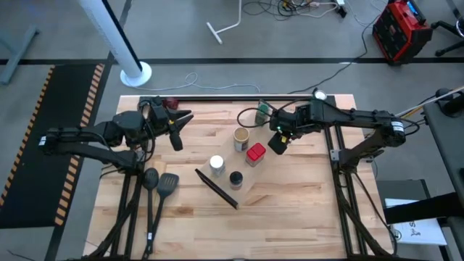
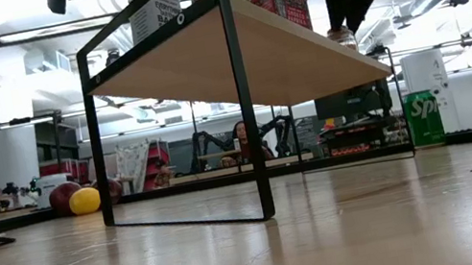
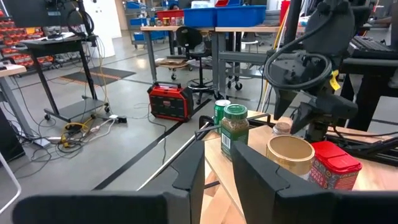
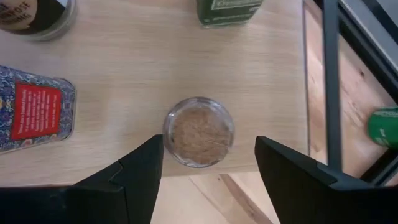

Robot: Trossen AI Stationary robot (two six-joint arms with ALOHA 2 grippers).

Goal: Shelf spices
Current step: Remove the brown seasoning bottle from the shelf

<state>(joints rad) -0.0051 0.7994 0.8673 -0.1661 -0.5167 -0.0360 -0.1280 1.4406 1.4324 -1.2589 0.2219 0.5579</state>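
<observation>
Small brownish-top jar (image 4: 199,132) stands upright on shelf (image 4: 143,74), directly below right gripper (image 4: 208,171), centred betw. wide-open fingers; nothing is held. Left gripper (image 3: 217,171): narrow gap, empty, farther off.

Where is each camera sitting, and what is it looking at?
High view: above, looking straight down on the shelf and both arms.
Low view: at tabletop height, looking under the shelf into the room; the right gripper reaches down.
Left wrist view: looks past the left gripper along the shelf.
Right wrist view: looks down between the right gripper's open fingers at a small jar.
Both wrist views share the red-topped jar.
</observation>
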